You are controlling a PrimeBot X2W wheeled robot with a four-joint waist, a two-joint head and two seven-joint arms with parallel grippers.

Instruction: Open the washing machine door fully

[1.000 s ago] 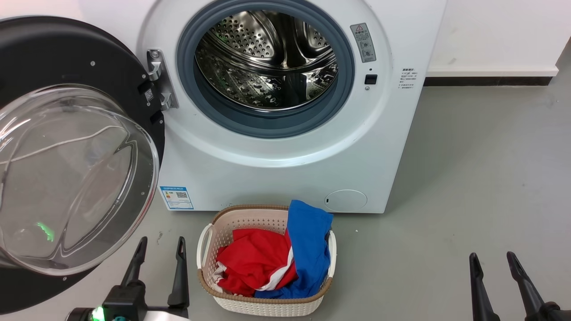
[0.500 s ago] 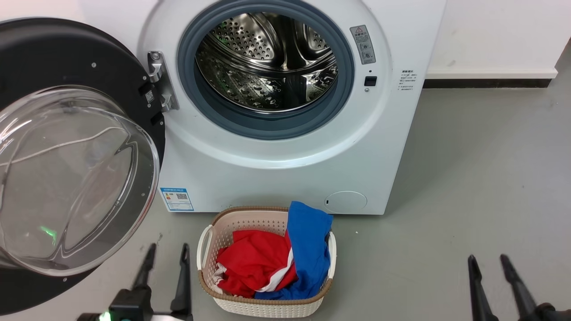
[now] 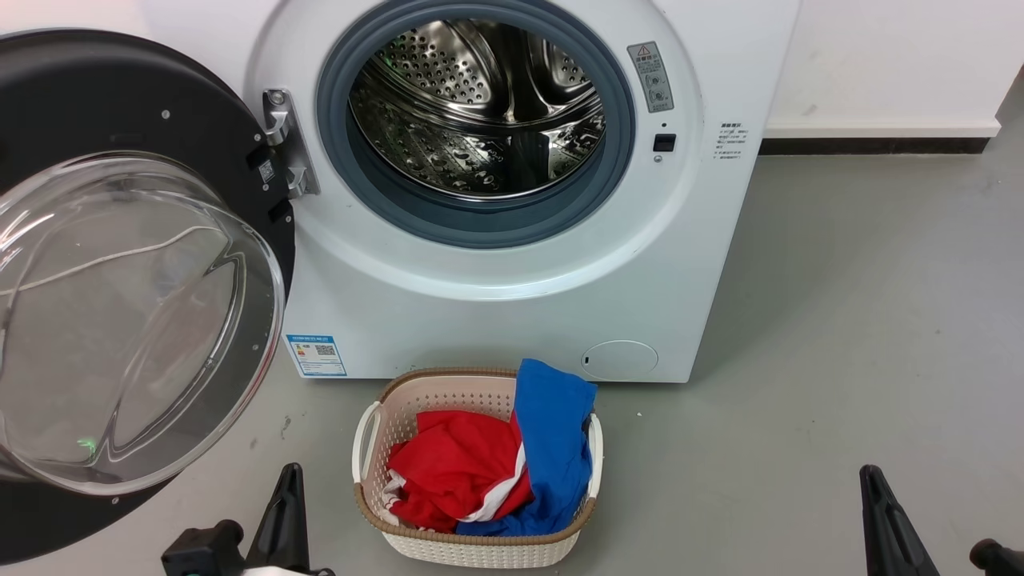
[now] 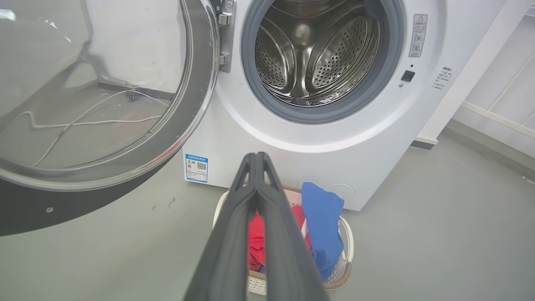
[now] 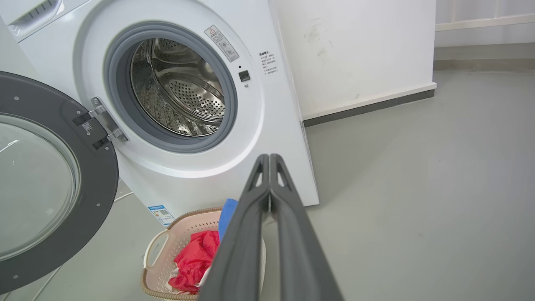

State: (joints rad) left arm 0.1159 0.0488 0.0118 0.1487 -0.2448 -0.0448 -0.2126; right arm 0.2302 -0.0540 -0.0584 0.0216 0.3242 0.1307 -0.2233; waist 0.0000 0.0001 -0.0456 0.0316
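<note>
The white washing machine (image 3: 512,320) faces me with its steel drum (image 3: 480,104) exposed inside a grey gasket. The washing machine door (image 3: 120,88) stands swung out to the left on its hinge (image 3: 284,144), matte black inner side and clear glass bowl (image 3: 136,320) facing me. My left gripper (image 3: 292,478) sits low on the left, below the door and beside the basket, shut on nothing. Its fingers (image 4: 256,159) are pressed together in the left wrist view. At the lower right, over bare floor, my right gripper (image 3: 870,480) is also shut and holds nothing, its fingertips (image 5: 268,159) touching.
A beige laundry basket (image 3: 472,548) with red and blue clothes (image 3: 496,464) stands on the grey floor just in front of the machine, between my grippers. A white wall with a dark skirting (image 3: 872,146) runs to the right. A white cable (image 4: 96,122) lies on the floor behind the door.
Both grippers went from open to shut and dropped slightly toward the bottom edge of the head view. The door and basket have not moved.
</note>
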